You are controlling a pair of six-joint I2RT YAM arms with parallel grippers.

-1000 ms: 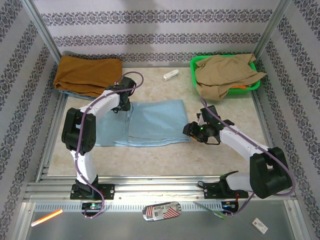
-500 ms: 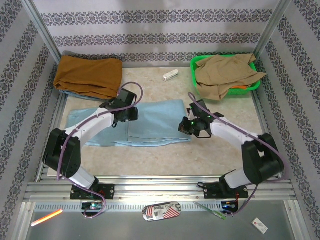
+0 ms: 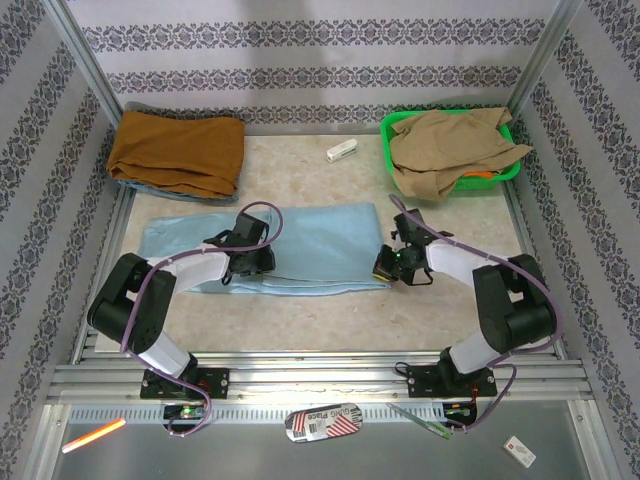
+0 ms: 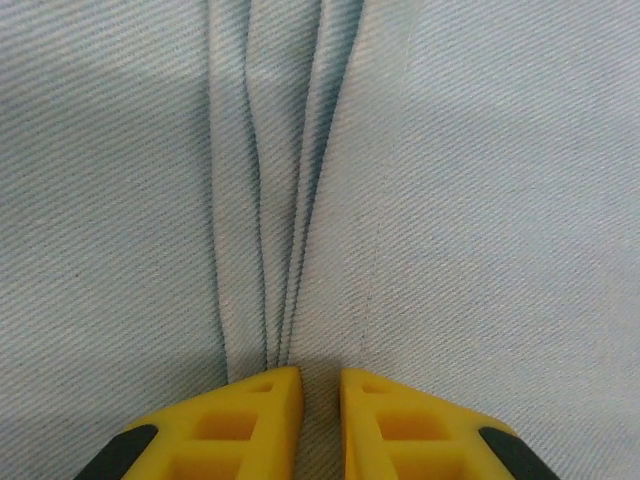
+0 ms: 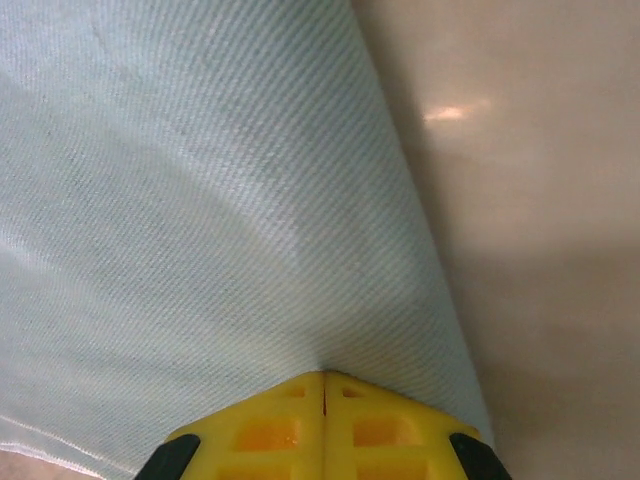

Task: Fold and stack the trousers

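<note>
While the trousers (image 3: pixel 315 240) lie flat under both grippers, their long axis runs side to side, one end reaching well past the left gripper (image 4: pixel 320 378) and the other ending at the right gripper (image 5: pixel 324 378). The left gripper is nearly closed, with raised pleats of cloth just in front of its tips. The right gripper is clamped tight on the cloth's edge, with bare table (image 5: pixel 540 250) just beside it.

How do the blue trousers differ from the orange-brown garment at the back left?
The trousers are pale blue; the orange-brown garment is rust-coloured. The trousers lie spread out long across mid-table; the garment sits folded in the back left corner. Both are plain cloth.
</note>
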